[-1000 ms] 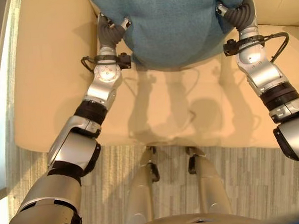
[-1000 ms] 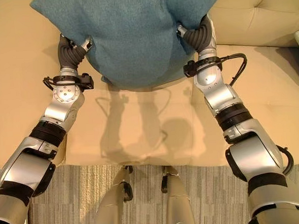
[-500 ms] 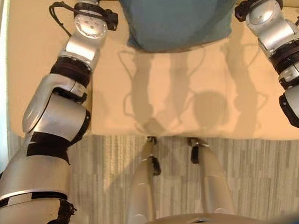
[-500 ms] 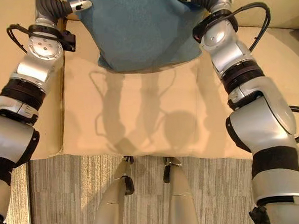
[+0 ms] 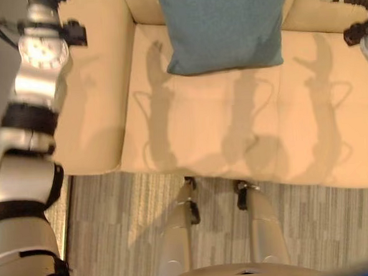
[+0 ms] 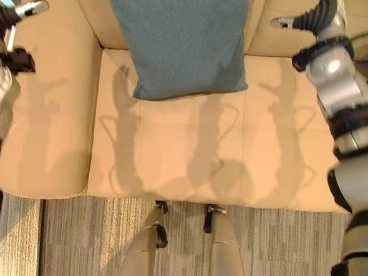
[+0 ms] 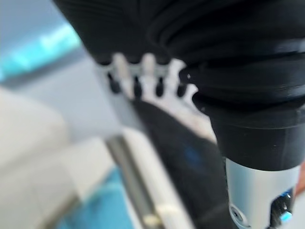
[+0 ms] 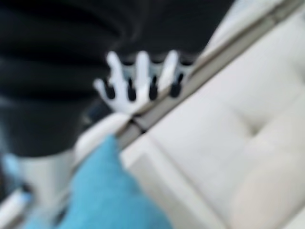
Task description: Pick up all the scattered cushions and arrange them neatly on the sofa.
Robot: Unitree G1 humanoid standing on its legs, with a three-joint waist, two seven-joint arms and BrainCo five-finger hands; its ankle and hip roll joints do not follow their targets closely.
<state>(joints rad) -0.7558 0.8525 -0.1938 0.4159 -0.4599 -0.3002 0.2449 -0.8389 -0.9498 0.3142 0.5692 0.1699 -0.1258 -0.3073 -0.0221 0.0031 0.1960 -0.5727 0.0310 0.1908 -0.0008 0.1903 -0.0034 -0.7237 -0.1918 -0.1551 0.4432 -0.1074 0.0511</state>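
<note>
Both our hands hang free with fingers spread, left hand [image 6: 14, 11] above the armrest [image 6: 45, 121], right hand [image 6: 311, 17] apart on the other side; between them the teal cushion [image 6: 181, 38] leans upright against the sofa [image 6: 190, 144] backrest.

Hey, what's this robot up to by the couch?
It is tidying cushions onto the cream sofa. A teal cushion stands propped against the backrest, touched by neither hand. The left hand hangs above the armrest and the right hand is raised on the cushion's other side, both with fingers straight, holding nothing.
</note>
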